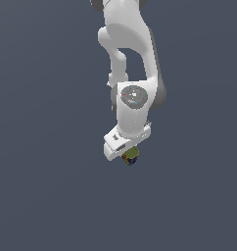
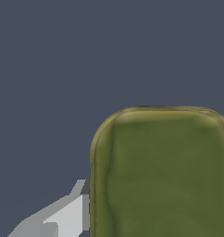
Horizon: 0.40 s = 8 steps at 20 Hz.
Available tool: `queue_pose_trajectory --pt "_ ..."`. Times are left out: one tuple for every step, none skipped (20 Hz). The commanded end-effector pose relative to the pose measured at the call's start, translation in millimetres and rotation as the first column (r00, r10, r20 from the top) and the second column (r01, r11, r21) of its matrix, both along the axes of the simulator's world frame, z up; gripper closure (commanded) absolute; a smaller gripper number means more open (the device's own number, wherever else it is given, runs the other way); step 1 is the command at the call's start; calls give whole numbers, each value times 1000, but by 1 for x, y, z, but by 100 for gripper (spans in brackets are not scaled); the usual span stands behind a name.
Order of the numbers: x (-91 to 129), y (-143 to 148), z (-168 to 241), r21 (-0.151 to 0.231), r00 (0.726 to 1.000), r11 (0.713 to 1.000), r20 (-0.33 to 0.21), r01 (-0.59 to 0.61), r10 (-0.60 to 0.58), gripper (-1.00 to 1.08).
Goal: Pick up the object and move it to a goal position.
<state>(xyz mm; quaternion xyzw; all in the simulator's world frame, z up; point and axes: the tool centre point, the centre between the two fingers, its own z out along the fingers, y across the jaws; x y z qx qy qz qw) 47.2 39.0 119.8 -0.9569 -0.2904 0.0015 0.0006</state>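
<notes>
Gloss-white plastic end effector [image 1: 126,156] of the smooth, rounded arm [image 1: 132,73] hangs over dark slate ground, clamped on the small olive-green blocky object [image 1: 132,155], round-cornered, matte, with dark blue end, tucked beneath it.

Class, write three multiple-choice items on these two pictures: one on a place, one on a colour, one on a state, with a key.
1. Where is the object in the exterior view?
A. just under the gripper
B. far at the view's left
C. above the arm

2. What colour fills the object's face in the wrist view?
A. white
B. olive green
C. red

3. How does the object stand to the finger in the wrist view?
A. far apart
B. right beside it
C. behind the camera

Key: 1 A, it peeks out below the white hand; 2 B, the big block is olive; 3 B, the grey finger meets its edge.
</notes>
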Motion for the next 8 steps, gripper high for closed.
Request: queue_pose_trajectory --pt "5 8 8 0 1000 1000 3 2 -2 108" --pt "5 10 9 0 1000 1000 3 2 -2 108" --pt "6 11 10 0 1000 1000 3 2 -2 108" --pt "6 11 10 0 1000 1000 3 2 -2 108" --pt "6 11 10 0 1000 1000 3 2 -2 108" --pt "6 10 9 0 1000 1000 3 2 -2 108" --pt "6 9 9 0 1000 1000 3 2 -2 108" --pt "6 8 8 0 1000 1000 3 2 -2 108"
